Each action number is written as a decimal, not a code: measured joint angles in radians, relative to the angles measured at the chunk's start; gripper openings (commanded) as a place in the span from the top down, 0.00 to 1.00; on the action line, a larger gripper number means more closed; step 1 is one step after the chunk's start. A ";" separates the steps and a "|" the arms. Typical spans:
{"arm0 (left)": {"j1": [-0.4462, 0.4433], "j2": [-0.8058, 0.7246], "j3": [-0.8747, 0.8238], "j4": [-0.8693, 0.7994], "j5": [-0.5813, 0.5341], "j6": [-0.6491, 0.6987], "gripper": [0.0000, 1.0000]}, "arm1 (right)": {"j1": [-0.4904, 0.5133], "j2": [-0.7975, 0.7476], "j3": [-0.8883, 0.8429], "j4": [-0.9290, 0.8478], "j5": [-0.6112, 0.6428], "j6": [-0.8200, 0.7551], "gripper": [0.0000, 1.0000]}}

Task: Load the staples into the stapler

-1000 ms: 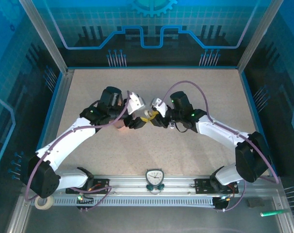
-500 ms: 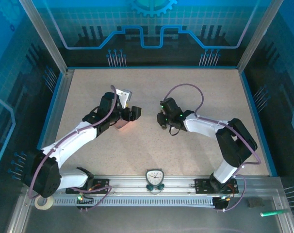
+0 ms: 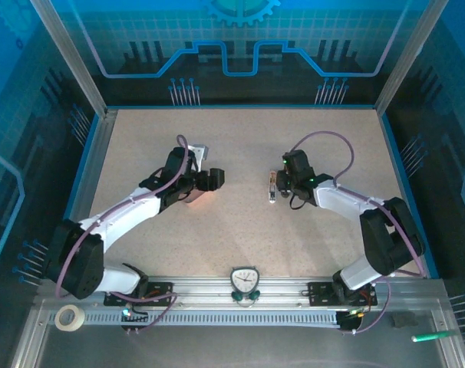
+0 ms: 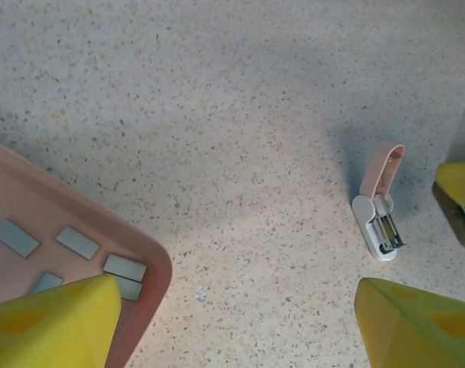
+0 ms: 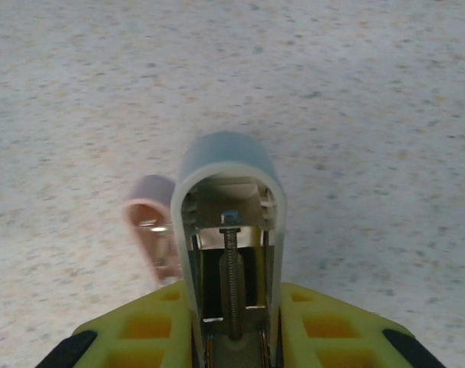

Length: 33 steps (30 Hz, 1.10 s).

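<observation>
Change over one second: the left gripper (image 3: pixel 215 179) and right gripper (image 3: pixel 278 184), formerly almost tip to tip just right of the tray (image 4: pixel 151 265), have parted. The left now hangs over the tray's corner. The right, clamped on a grey-white channel piece (image 5: pixel 229 165), has withdrawn well to the tray's right.

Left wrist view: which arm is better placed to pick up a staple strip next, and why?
Probably left. The left gripper is open above the tray corner where the staples lie; the right gripper sits by the open stapler, shut on a pale shell piece.
</observation>
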 measured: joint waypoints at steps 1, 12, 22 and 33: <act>0.000 0.008 0.000 0.000 0.000 -0.006 0.20 | -0.017 0.000 -0.010 0.005 -0.001 -0.003 0.83; 0.000 0.066 0.023 -0.019 0.000 -0.035 0.20 | -0.087 0.085 -0.026 0.060 -0.024 -0.026 0.81; 0.000 0.097 0.057 -0.026 0.000 -0.051 0.20 | -0.087 0.131 -0.026 0.073 -0.032 -0.026 0.78; 0.000 0.134 0.112 -0.092 -0.007 -0.061 0.18 | -0.085 0.100 -0.060 0.055 -0.043 -0.026 0.51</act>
